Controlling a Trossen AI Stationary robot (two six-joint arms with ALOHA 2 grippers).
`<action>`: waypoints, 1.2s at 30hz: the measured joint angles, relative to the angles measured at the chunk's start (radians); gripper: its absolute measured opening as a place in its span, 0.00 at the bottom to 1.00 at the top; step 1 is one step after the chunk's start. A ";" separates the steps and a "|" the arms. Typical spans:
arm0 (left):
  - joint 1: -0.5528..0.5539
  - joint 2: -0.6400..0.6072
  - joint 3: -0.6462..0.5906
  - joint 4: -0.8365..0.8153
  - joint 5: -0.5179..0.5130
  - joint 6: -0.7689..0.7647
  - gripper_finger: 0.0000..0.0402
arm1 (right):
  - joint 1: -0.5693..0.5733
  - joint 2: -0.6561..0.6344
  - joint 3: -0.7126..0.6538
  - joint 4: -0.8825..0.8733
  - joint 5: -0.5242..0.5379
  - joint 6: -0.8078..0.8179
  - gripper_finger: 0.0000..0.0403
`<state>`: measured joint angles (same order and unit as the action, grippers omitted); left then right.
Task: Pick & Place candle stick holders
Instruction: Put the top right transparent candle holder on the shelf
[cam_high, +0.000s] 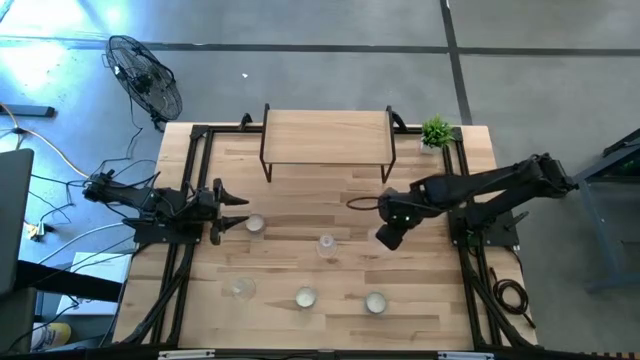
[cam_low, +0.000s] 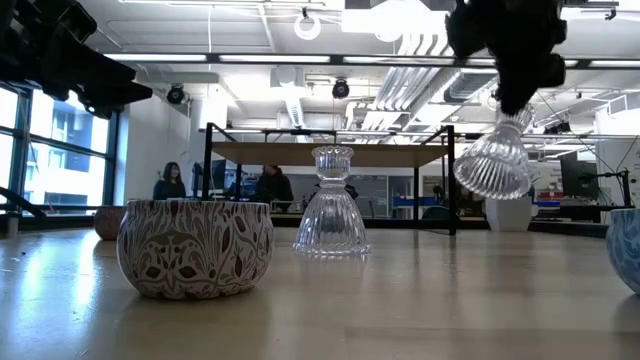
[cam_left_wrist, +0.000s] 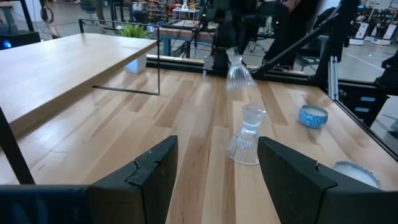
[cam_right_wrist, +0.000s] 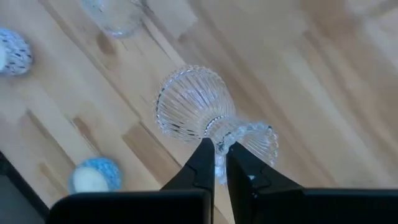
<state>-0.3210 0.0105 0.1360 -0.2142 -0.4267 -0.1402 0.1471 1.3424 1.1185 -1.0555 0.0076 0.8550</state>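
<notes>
Wooden table (cam_high: 420, 300) — riser shelf (cam_high: 326, 136); plant (cam_high: 436, 132); two glass holders (cam_high: 327, 245); three tealight cups (cam_high: 305, 298).

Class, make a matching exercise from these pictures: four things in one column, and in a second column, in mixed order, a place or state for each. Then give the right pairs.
Things
1. Right gripper
2. Left gripper
3. Green plant
4. Upright glass holder

Places or states
A. At a far corner of the table, by the wooden shelf
B. Standing on the table, near its middle
C. Open, holding nothing
D. Shut on a lifted ribbed glass holder

Pairs: 1-D, 2-C, 3-A, 4-B
</notes>
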 joint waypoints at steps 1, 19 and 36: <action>0.000 0.000 0.000 -0.001 0.000 0.000 0.54 | 0.000 0.000 0.016 -0.019 0.012 -0.005 0.03; 0.000 0.000 0.000 -0.021 0.000 -0.025 0.54 | -0.087 0.000 0.399 -0.205 0.239 -0.228 0.03; 0.000 0.000 0.000 -0.023 0.000 -0.022 0.54 | -0.442 0.106 0.601 -0.239 0.243 -0.496 0.03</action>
<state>-0.3210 0.0105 0.1360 -0.2374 -0.4271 -0.1623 -0.2950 1.4481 1.7193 -1.2943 0.2502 0.3587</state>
